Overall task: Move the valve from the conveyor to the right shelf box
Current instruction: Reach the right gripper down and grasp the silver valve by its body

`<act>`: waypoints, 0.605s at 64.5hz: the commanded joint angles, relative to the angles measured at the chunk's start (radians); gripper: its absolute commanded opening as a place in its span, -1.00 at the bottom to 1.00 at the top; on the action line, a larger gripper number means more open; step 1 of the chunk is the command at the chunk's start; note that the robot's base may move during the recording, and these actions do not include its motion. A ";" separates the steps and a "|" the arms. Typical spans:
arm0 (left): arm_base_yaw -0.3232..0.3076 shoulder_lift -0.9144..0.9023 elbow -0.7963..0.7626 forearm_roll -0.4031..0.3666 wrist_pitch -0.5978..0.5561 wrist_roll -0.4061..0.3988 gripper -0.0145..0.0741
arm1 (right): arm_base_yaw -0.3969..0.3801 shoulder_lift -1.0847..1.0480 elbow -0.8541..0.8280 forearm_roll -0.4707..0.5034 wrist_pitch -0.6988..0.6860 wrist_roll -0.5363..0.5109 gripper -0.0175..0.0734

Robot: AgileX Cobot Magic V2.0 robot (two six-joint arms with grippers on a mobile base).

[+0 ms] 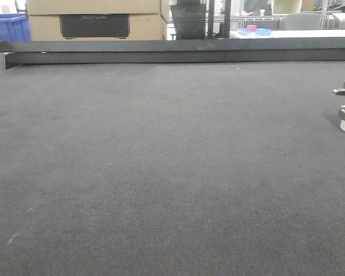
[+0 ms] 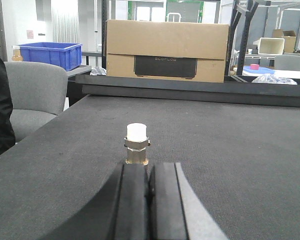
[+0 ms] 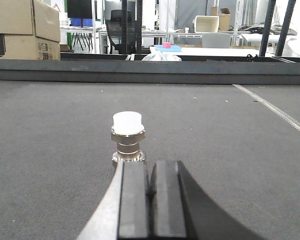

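Workshop backdrop: a blue bin [image 2: 50, 52], a cardboard box [image 2: 165, 50], then the black rail [image 1: 172, 50] edging the wide dark grey woven counter [image 1: 172, 172]. The left valve [image 2: 137, 145] stands upright just ahead of the left gripper [image 2: 150, 172], jaws pressed together. The right valve [image 3: 128, 137] stands upright before the right gripper [image 3: 151, 170], jaws together too, empty. It's probably dense, rigid, slick metal; grip the hex collar under the white cap.

The conveyor [image 1: 161, 172] is matt dark grey cloth, finely woven and slightly rough. Along the conveyor's far edge, the rail [image 1: 178, 50] is smooth black metal with a dull sheen. On the conveyor, the valve [image 3: 127, 140] has a shiny silvery metal body and a matt white plastic cap. Beyond the conveyor, the box [image 2: 165, 50] is plain brown cardboard.
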 commanded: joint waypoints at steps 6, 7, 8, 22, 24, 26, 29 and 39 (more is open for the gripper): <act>0.003 -0.004 -0.003 -0.006 -0.016 0.005 -0.92 | -0.001 -0.002 0.000 0.001 -0.019 0.000 -0.97; 0.003 -0.004 -0.003 -0.006 -0.016 0.005 -0.92 | -0.001 -0.002 0.000 0.001 -0.019 0.000 -0.97; 0.003 -0.004 -0.003 -0.006 -0.016 0.005 -0.92 | -0.001 -0.002 0.000 0.001 -0.019 0.000 -0.97; 0.003 -0.004 -0.003 -0.006 -0.016 0.005 -0.92 | -0.001 -0.002 0.000 0.001 -0.019 0.000 -0.97; 0.003 -0.004 -0.003 -0.006 -0.016 0.005 -0.92 | -0.001 -0.002 0.000 0.001 -0.019 0.000 -0.97; 0.002 -0.004 -0.003 -0.006 -0.019 0.005 -0.92 | -0.001 -0.002 0.000 0.001 -0.019 0.000 -0.97; 0.002 -0.004 -0.003 -0.006 -0.030 0.005 -0.92 | -0.001 -0.002 0.000 0.001 -0.019 0.000 -0.97; 0.002 -0.004 -0.003 -0.006 -0.039 0.005 -0.92 | -0.001 -0.002 0.000 0.001 -0.041 0.000 -0.97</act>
